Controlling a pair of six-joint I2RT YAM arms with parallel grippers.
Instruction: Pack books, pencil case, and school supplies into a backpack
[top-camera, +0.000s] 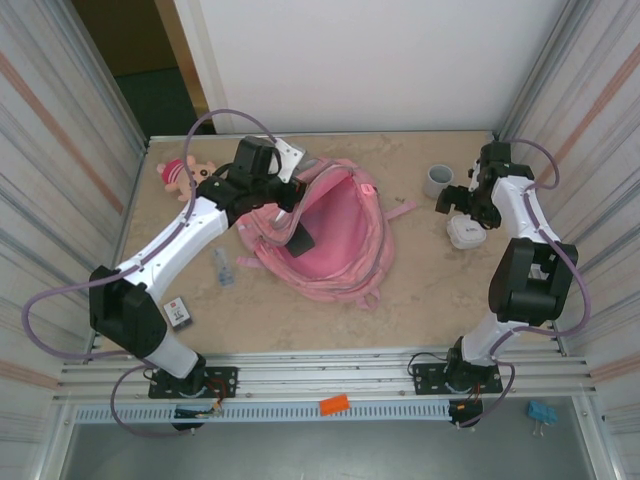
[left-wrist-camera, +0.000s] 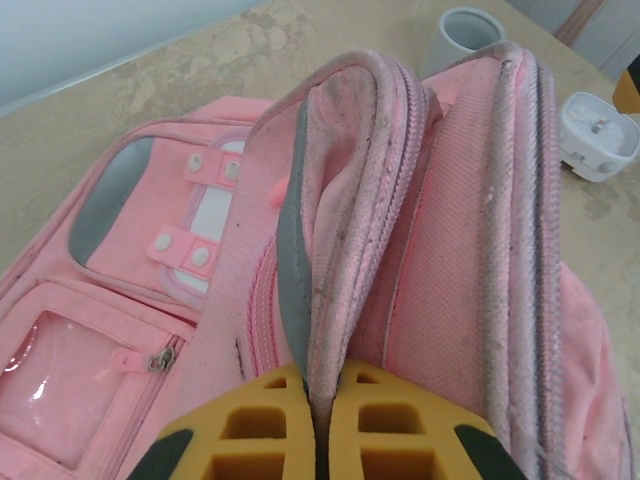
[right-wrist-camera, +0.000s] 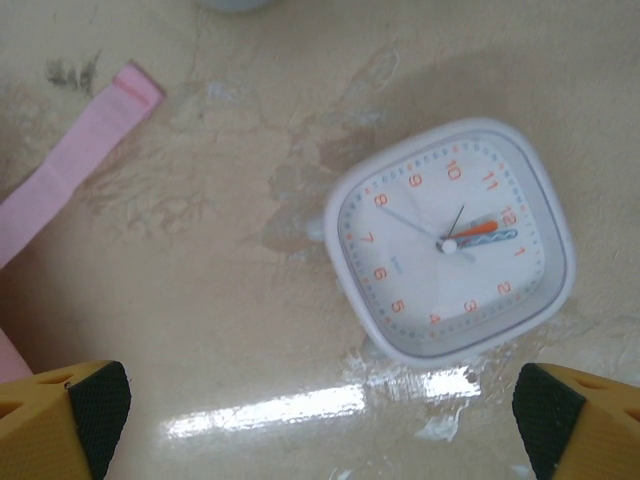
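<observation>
Pink backpack (left-wrist-camera: 440, 260) rim, pinched in the left claw (left-wrist-camera: 318, 420), could've slipped and flopped shut; right claw (right-wrist-camera: 320, 420) gaped over a clock (right-wrist-camera: 450, 240).

My left fingers (left-wrist-camera: 250, 430) get cropped by the wrist view's bottom edge, just the tips showing, and the backpack (left-wrist-camera: 350, 200) runs off left and bottom too. Grey cup (left-wrist-camera: 465, 30) is partly hidden by the backpack, white clock (left-wrist-camera: 600, 135) at the right. From above there's a dark shape (top-camera: 300, 238) inside the bag, no clue what it is.
</observation>
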